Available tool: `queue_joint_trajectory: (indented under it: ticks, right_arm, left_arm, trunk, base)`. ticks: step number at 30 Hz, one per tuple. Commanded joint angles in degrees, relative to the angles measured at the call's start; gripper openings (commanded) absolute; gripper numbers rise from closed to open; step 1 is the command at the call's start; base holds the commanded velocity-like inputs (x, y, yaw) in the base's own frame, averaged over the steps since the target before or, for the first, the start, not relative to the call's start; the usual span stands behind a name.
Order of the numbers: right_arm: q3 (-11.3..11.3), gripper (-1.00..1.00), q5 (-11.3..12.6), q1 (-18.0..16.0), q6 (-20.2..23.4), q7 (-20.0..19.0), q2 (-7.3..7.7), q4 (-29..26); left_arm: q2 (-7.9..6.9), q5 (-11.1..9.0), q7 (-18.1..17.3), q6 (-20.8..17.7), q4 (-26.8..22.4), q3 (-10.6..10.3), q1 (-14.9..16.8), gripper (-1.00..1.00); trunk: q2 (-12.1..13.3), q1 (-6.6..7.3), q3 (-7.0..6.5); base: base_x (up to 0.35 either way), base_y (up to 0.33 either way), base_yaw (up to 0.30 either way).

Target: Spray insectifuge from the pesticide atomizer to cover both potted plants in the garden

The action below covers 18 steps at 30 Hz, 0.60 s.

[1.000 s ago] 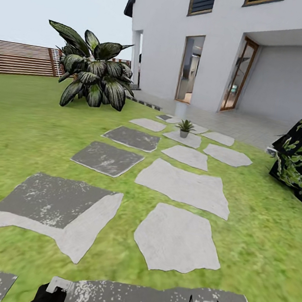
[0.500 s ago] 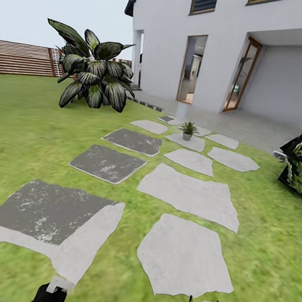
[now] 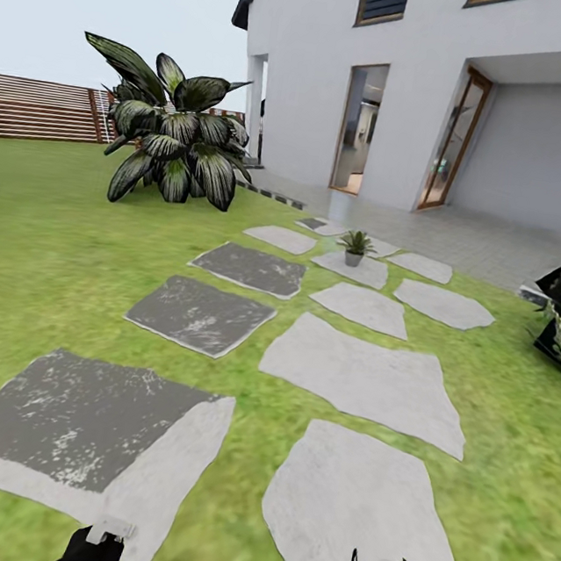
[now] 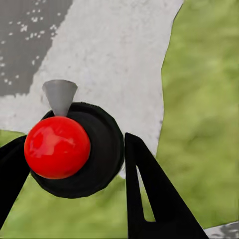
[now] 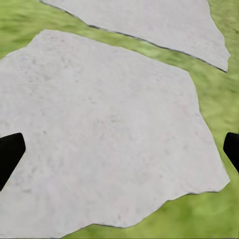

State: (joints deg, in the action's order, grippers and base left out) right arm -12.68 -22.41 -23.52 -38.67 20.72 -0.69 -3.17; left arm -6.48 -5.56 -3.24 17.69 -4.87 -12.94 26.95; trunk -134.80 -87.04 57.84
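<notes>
While I'm rolling across the green lawn (image 3: 48,232) toward the white two-storey house (image 3: 447,90), the pesticide atomizer is in my left gripper, so this step is just driving. Ahead runs the path of grey irregular stepping stones (image 3: 365,380), with a big dark broad-leaved shrub (image 3: 171,138) off to the left by the brown slatted wooden fence (image 3: 38,107).

One of the potted plants, a small green rosette in a grey pot (image 3: 355,246), sits on a far stone near the house. The pot holds just that rosette, and I see no whitish specks on it from here, though it's too small to be sure. The pesticide atomizer is in sight between my left fingers, so I'd say I need to get it over to that plant.

My right gripper (image 5: 119,149) has its fingers wide apart over a pale stone, nothing between them. My left gripper (image 4: 74,164) is closed on the atomizer, with a black round part and a glossy red ball (image 4: 57,147) showing between the fingers.

Best plan, I reckon: keep the arms tucked low, steer steady, and carry the bottle to the plant.
</notes>
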Motion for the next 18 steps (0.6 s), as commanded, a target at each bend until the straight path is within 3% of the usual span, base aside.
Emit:
queue_joint_trajectory:
  ticks: [1, 9, 18]
  right_arm:
    - [-0.3, 1.00, -0.6, 0.0, -0.1, 0.4, -0.02, 0.0]
    - [-0.3, 1.00, -0.6, 0.0, -0.1, 0.4, -0.02, 0.0]
    - [-0.3, 1.00, -0.6, 0.0, -0.1, 0.4, -0.02, 0.0]
  left_arm:
    - [-0.02, -0.6, -0.3, 0.2, 0.0, -0.3, 0.0, -1.00]
    - [-0.04, -0.6, -0.3, 0.2, 0.0, -0.3, 0.0, -1.00]
    - [-0.11, -0.6, -0.3, 0.2, 0.0, -0.3, 0.0, -1.00]
  trunk:
    - [0.0, -0.02, 0.05]
    - [0.0, -0.02, 0.05]
    - [0.0, -0.02, 0.05]
  base:
    - [0.308, 0.113, 0.000]
    - [0.310, 0.107, -0.015]
    - [0.335, 0.012, -0.239]
